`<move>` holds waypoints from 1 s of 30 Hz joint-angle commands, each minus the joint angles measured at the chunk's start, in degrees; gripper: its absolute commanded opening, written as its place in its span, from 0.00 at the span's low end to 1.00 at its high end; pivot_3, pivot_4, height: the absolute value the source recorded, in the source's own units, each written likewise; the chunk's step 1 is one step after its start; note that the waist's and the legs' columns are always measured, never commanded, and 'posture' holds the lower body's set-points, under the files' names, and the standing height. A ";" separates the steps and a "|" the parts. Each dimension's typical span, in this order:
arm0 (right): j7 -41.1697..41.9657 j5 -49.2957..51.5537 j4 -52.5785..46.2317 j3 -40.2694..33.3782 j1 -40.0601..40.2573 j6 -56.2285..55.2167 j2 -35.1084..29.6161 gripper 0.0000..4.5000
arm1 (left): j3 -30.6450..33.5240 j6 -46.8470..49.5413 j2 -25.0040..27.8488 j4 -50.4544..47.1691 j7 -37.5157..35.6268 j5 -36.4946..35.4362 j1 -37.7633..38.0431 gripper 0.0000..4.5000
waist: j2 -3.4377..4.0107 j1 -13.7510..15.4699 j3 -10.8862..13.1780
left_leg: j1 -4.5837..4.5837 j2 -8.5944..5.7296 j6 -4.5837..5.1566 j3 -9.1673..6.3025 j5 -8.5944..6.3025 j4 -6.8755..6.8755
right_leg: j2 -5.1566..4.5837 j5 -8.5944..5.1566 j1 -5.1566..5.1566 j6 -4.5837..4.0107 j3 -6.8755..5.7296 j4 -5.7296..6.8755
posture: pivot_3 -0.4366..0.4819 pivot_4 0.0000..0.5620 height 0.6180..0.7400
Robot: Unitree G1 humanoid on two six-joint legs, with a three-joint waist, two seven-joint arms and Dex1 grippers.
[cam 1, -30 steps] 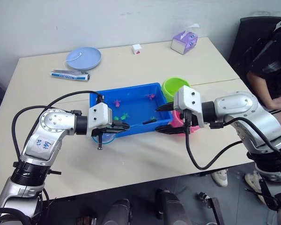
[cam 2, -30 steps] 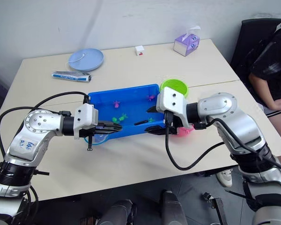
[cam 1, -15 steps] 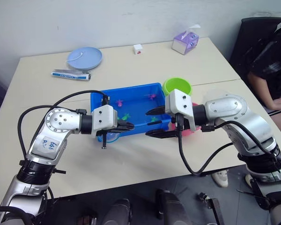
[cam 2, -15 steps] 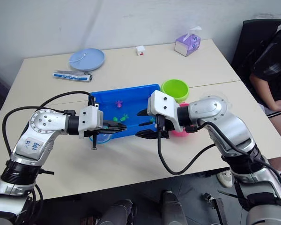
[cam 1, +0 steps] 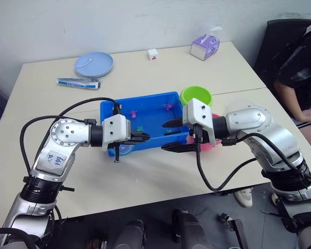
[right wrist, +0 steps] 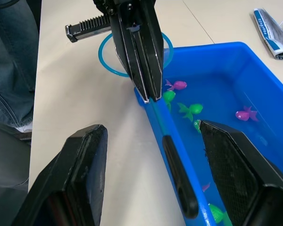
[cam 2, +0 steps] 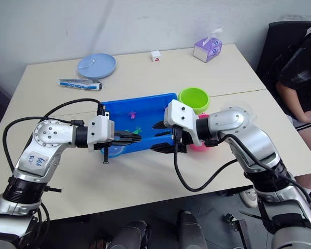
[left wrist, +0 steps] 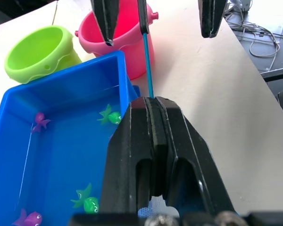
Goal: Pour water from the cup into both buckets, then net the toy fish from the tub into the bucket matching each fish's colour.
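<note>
The net (right wrist: 135, 52) is clamped in the left gripper (cam 1: 140, 138) at the tub's (cam 1: 145, 98) near rim, handle (left wrist: 146, 61) pointing right. The right gripper (cam 1: 172, 136) is held apart around the handle end. Fish (left wrist: 111, 116) lie in the tub. A misjudged handover could let the net be dropped or the pink bucket (left wrist: 127, 47) be knocked.

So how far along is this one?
Done: nothing certain; pouring can't be judged. In hand: left gripper shut on the net, right gripper open astride its handle. Left: toy fish lie in the tub, awaiting the green bucket and pink bucket.
</note>
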 commanded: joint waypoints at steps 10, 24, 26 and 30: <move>0.18 1.15 -2.58 -1.68 0.62 0.49 -1.47 0.96 | 2.63 -0.69 1.10 -1.08 0.51 -0.43 1.10 0.00 | 0.00 0.00 0.00 | 0.00 0.00 0.00 0.00 0.00 0.00 | 0.00 0.00 0.00 0.00 0.00 0.01 | 0.48 0.27 1.00; -0.17 1.16 -3.05 -1.41 -0.32 0.67 -0.47 0.96 | 1.81 -0.63 0.52 -1.19 0.45 -0.35 1.11 0.00 | 0.00 0.00 0.00 | 0.00 0.00 0.00 0.00 0.00 0.02 | 0.00 0.00 0.00 0.00 0.00 0.02 | 0.48 0.27 1.00; -0.32 1.10 -3.11 -1.41 -0.39 0.61 -0.31 0.96 | 1.74 -0.59 0.49 -1.25 0.39 -0.36 1.14 0.00 | 0.00 0.00 0.00 | 0.00 0.00 0.00 0.00 0.00 0.03 | 0.00 0.00 0.00 0.00 0.00 0.02 | 0.48 0.27 1.00; -0.59 1.28 -3.38 -1.52 -0.61 0.82 -0.01 0.96 | 1.59 -0.47 0.43 -1.31 0.32 -0.40 1.21 0.00 | 0.00 0.00 0.00 | 0.00 0.00 0.00 0.00 0.00 0.03 | 0.00 0.00 0.00 0.00 0.00 0.02 | 0.48 0.27 1.00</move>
